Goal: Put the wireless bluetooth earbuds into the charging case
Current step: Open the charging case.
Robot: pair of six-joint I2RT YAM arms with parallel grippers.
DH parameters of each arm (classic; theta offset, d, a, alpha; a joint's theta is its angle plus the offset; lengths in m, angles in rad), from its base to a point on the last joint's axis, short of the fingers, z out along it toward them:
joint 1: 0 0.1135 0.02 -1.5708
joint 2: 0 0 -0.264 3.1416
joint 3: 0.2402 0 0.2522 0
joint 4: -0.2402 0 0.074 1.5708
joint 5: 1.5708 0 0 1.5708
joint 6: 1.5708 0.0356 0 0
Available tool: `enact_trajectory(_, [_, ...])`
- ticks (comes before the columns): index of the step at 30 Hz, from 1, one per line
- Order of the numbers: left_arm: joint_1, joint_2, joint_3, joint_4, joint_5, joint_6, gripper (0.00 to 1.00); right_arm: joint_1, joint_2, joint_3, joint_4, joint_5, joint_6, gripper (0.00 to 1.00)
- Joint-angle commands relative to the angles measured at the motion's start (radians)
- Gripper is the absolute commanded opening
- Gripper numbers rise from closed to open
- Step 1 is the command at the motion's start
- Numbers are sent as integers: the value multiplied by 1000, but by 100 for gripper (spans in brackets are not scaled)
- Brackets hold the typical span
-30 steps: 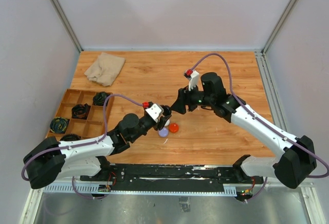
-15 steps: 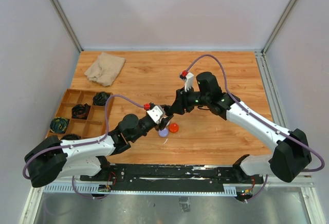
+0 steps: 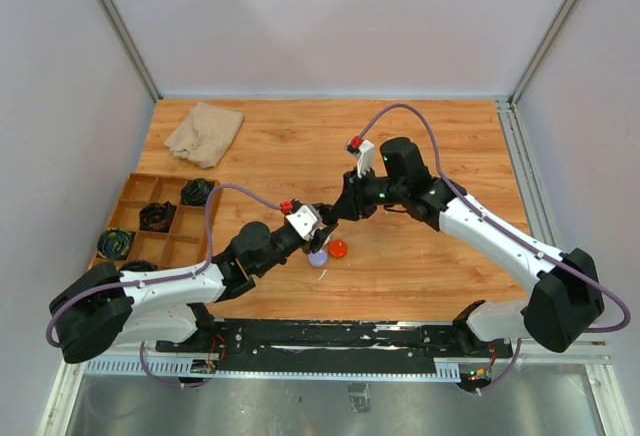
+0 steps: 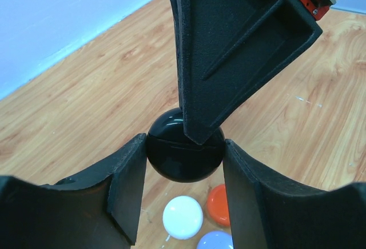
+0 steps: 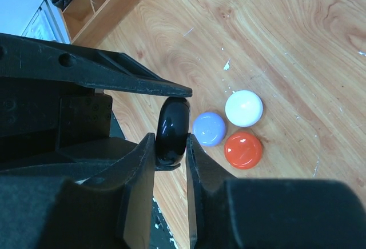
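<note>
– Well, big picture first: a wooden table (image 3: pixel 450 146), and both arms reach in to meet near its middle, the left arm (image 3: pixel 170 291) from the near left and the right arm (image 3: pixel 490 236) from the near right.
– And off to the side?
– A compartment tray (image 3: pixel 150 177) sits at the left edge with dark coils (image 3: pixel 195 193) in its pockets. A crumpled beige cloth (image 3: pixel 204 133) lies at the far left.
– Now the pinch. What's the left gripper (image 4: pixel 184 175) got?
– It's closed tight on the black charging case (image 5: pixel 173 120), one finger on each side of the round rim. The lid seam shows across the front, and the case is held up off the wood.
– Right gripper (image 5: pixel 170 155)?
– Clamped on that same case, squeezing its two flat faces, so the case sits edge-on between those fingers. Two pincers, one little case, crossed grips.
– Underneath?
– Three small closed pucks on the table, just to the near side of centre: white puck (image 5: pixel 244 108), lilac puck (image 5: pixel 209 129), red puck (image 5: pixel 243 150). They're huddled close together, right below the held case.
</note>
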Motion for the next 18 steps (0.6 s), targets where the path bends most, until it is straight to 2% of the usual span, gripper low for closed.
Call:
enact_trajectory(1, [-10, -19, -6, 30, -13, -25, 56, 22, -26, 57, -39, 16, -79, 11])
enact_trajectory(4, [-9, -43, -7, 5, -24, -36, 68, 9, -41, 68, -64, 18, -111, 11])
enact_trajectory(9, [2, -87, 0, -81, 20, -26, 73, -15, -56, 102, -138, 15, -199, 9])
enact_trajectory(18, [192, -156, 7, -135, 414, -119, 75, -23, -57, 149, -247, -34, -413, 5])
